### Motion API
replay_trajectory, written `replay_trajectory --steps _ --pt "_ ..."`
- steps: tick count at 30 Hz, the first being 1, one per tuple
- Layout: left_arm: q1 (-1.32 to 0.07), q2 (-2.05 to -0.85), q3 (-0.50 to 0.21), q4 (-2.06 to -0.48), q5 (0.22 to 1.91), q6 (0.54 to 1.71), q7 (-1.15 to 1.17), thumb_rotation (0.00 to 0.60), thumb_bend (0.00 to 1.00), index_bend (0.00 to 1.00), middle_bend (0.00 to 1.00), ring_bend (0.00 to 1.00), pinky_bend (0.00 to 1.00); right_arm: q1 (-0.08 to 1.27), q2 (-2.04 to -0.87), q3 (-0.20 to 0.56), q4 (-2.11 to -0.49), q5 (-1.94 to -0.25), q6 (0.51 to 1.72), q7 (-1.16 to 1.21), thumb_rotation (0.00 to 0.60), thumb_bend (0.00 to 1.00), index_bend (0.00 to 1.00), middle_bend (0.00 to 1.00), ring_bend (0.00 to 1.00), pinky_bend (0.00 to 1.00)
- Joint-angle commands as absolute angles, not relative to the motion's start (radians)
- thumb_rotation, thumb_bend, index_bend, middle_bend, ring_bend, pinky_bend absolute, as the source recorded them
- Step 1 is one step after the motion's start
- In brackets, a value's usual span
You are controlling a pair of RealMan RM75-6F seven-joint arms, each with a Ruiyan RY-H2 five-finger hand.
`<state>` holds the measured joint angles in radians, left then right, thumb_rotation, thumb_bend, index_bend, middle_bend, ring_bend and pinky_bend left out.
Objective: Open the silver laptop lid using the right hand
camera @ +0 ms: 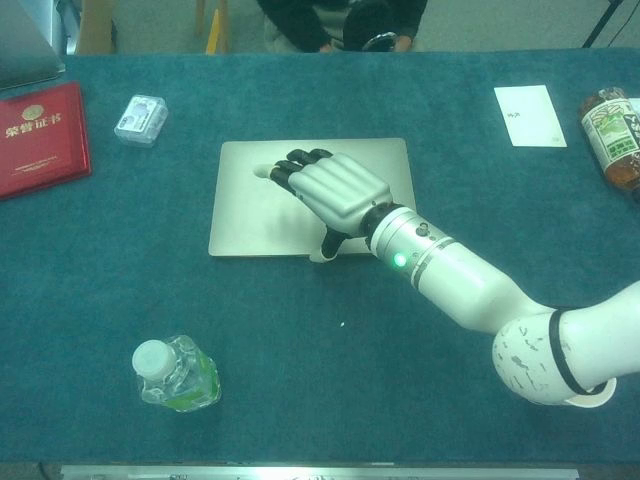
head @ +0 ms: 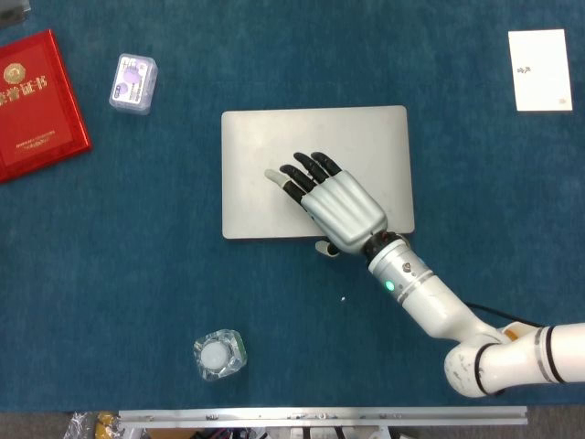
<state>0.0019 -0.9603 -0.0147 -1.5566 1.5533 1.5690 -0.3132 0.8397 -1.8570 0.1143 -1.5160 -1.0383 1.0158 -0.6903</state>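
At the centre of the frame in both views lies the silver laptop (head: 274,174), shut flat on the blue table (head: 137,293), its long axis running left to right across the picture. The right hand (head: 334,203) is spread over the lower right part of the lid, palm down, fingers (head: 297,174) apart and reaching toward the upper left, holding nothing. Whether the palm actually presses on the lid or hangs just above it I cannot tell. The thumb (head: 324,247) drops past the laptop's near long edge, at the bottom of the lid in the head view, and sits against or just beside that edge; the chest view shows it pointing down at the front rim.

That is the relation the next move hangs on: the lid lies directly under the hand, and the near long edge is at the thumb, so the lift would most likely come from hooking that edge and raising it away toward the top of the frame. The lid is not yet raised at all. The left hand appears in neither view, so the right one is the only hand near the laptop.
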Motion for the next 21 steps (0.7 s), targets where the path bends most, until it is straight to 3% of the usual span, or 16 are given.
replay_trajectory --steps 1,21 --pt "0.001 -0.963 -0.014 -1.551 1.553 1.566 -0.318 0.600 0.42 0.25 0.15 0.05 0.14 0.836 -1.878 0.104 -1.489 -1.038 1.017 -0.699 0.600 0.00 0.09 0.14 0.01 0.11" --pt "-0.006 -0.980 -0.015 -1.511 1.544 1.555 -0.352 0.600 0.42 0.25 0.15 0.05 0.14 0.837 -1.971 0.123 -1.342 -1.051 0.997 -0.711 0.600 0.00 0.09 0.13 0.01 0.11"
